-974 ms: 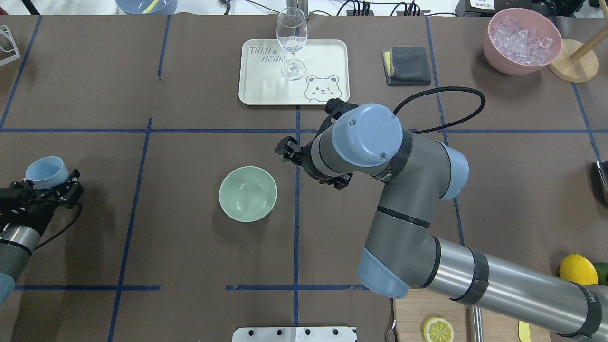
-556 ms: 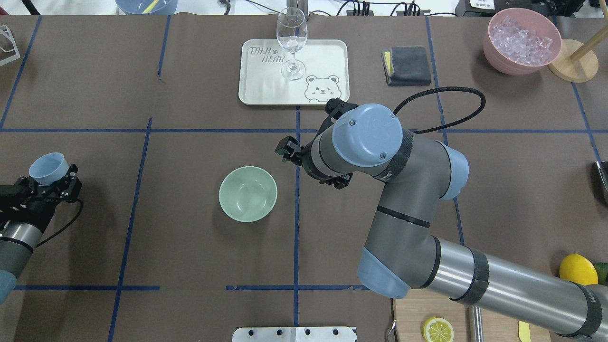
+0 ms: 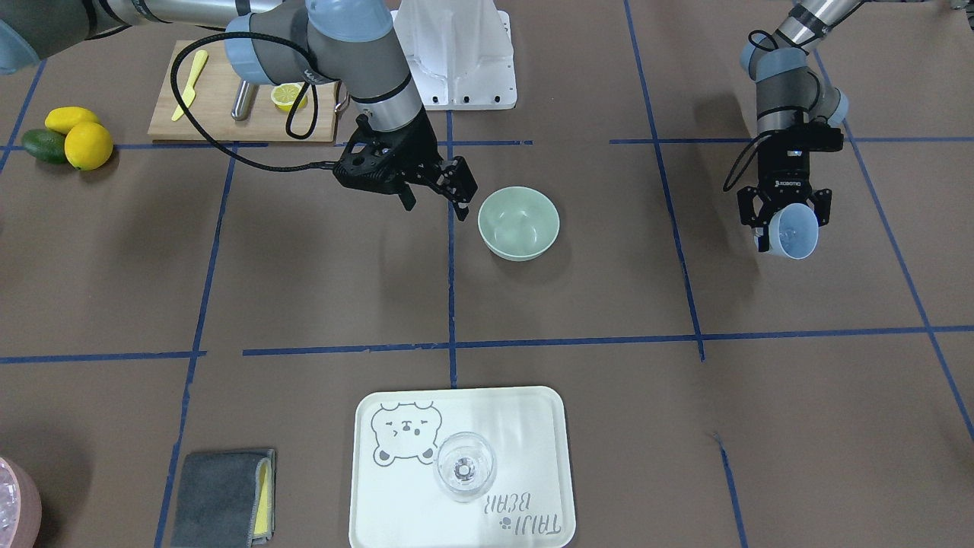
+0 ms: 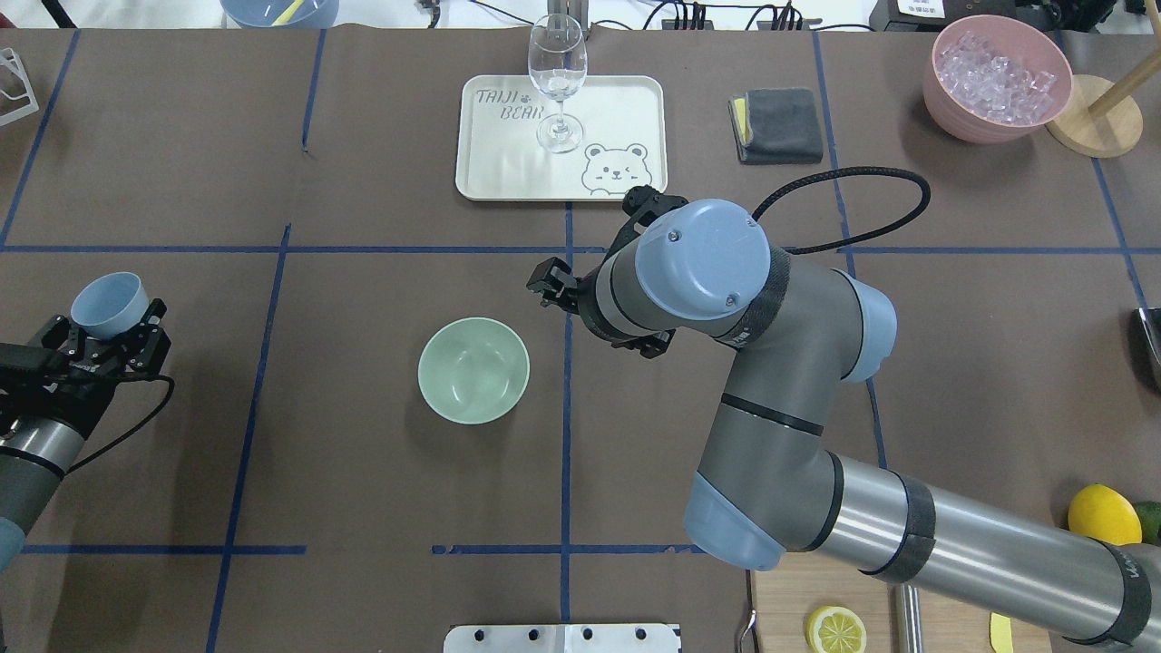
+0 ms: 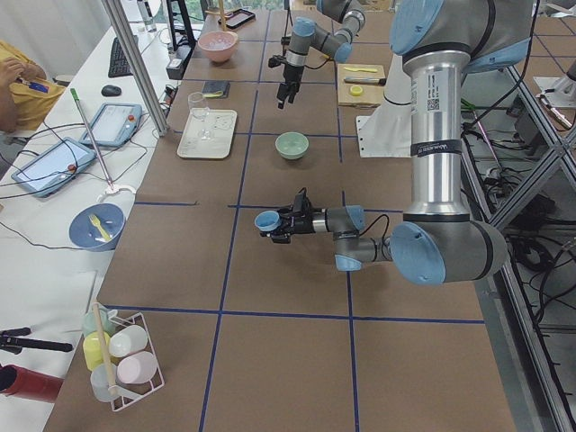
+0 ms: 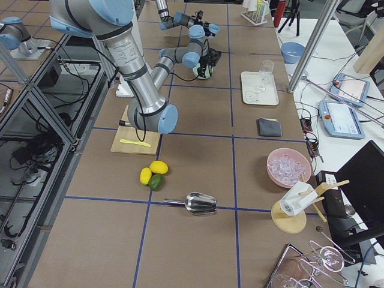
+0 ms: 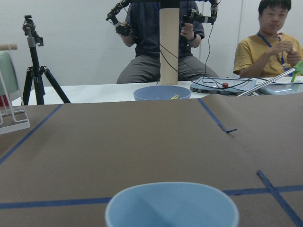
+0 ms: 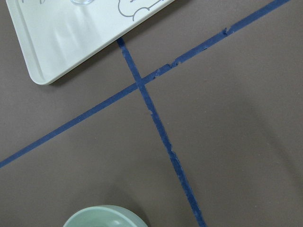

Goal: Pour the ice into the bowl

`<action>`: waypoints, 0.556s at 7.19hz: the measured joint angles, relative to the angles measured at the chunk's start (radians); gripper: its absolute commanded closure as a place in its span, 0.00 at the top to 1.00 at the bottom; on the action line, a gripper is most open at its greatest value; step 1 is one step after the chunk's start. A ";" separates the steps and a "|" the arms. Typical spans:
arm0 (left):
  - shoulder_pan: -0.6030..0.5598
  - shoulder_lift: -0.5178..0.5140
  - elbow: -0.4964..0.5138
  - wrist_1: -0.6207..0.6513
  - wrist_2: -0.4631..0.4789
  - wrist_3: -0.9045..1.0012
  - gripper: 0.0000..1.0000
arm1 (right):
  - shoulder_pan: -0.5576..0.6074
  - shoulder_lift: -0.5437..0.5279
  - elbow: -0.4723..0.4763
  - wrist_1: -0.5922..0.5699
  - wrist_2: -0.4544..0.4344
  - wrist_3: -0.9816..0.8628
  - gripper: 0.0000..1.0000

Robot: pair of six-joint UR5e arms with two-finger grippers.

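Observation:
The pale sage-green bowl [image 4: 473, 369] [image 3: 518, 223] stands upright near the table's middle; its rim also shows in the right wrist view [image 8: 104, 218]. My left gripper [image 4: 113, 328] [image 3: 787, 222] is shut on a pale blue cup [image 4: 109, 304] [image 3: 795, 230] [image 7: 171, 205], held above the table far to the bowl's left. My right gripper [image 4: 547, 283] [image 3: 437, 204] hangs open and empty just beside the bowl, on its right. I cannot make out whether there is ice inside the cup, and the bowl shows only faint glints.
A white tray [image 4: 617, 109] with a wine glass [image 4: 557, 82] lies beyond the bowl. A grey cloth [image 4: 777, 124] and a pink bowl [image 4: 998, 77] of icy cubes sit at the far right. Lemons [image 4: 1104, 514] and a cutting board are near my right arm's base.
My left gripper has carried the blue cup slightly rightward and farther from my base. The right arm has barely moved and the bowl stays put.

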 measured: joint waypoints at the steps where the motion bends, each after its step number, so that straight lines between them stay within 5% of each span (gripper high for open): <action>1: 0.001 -0.016 -0.025 -0.008 -0.003 0.041 0.00 | 0.001 -0.005 0.008 -0.001 0.000 0.000 1.00; 4: 0.007 -0.034 -0.174 -0.007 -0.135 0.264 0.00 | 0.014 -0.071 0.071 -0.003 0.000 -0.003 1.00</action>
